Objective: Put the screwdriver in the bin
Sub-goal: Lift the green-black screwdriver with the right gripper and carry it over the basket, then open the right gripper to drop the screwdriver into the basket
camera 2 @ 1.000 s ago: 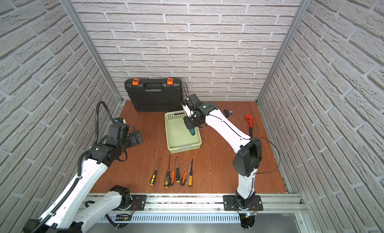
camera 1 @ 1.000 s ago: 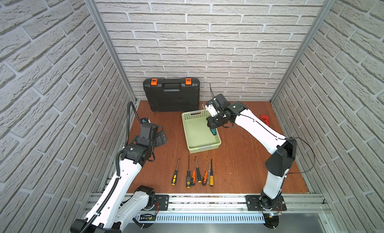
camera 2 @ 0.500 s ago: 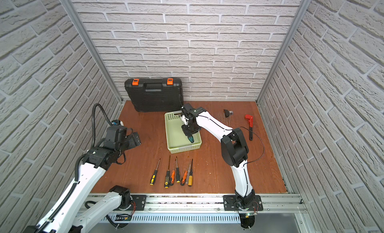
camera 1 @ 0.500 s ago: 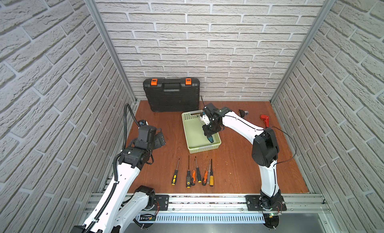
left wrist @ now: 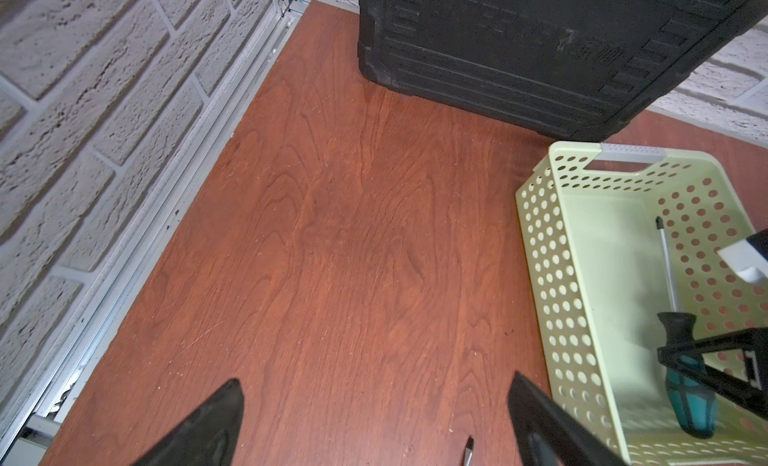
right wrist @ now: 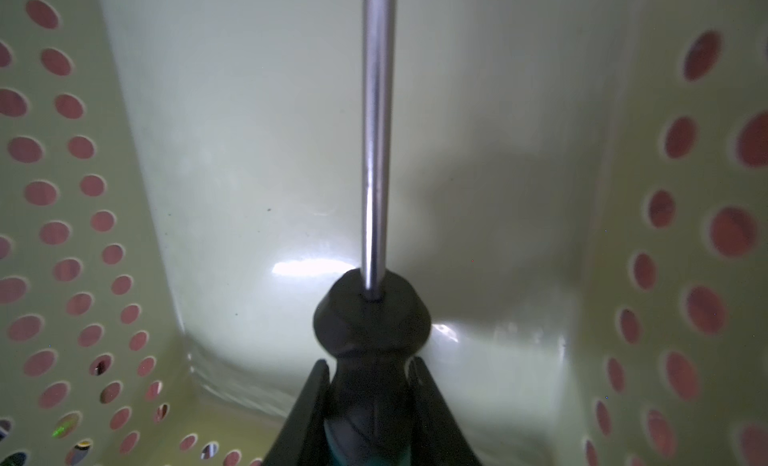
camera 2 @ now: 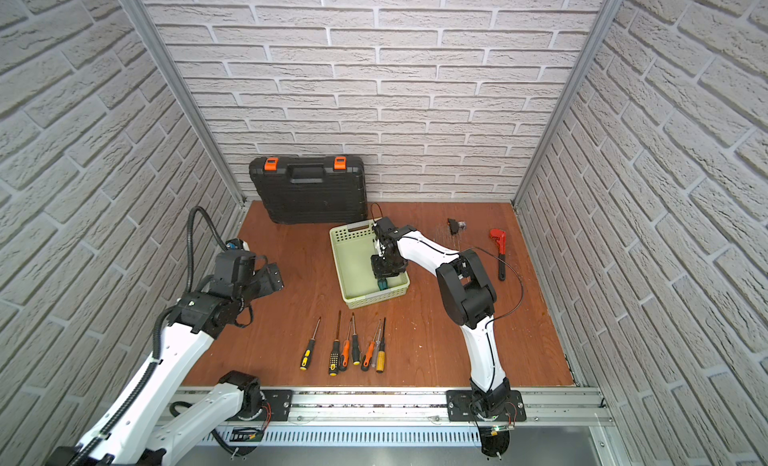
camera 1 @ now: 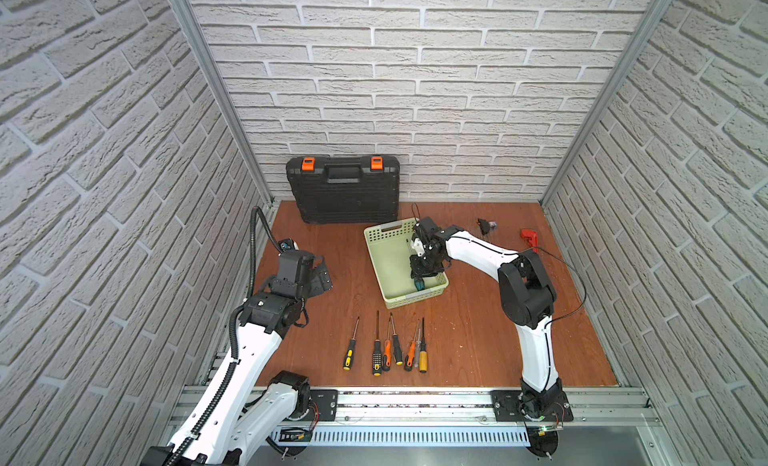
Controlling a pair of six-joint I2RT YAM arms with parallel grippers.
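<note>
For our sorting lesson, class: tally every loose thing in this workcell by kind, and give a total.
Screwdrivers: 8 (seven in the table row, one teal-handled screwdriver held inside the bin)
Bin: 1
Tool case: 1
Red wrench: 1
Small black part: 1
Total: 12

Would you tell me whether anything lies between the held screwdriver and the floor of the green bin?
Nothing visible does. The right gripper holds the screwdriver by its handle, low inside the bin, and the floor beneath it is bare in both wrist views.
</note>
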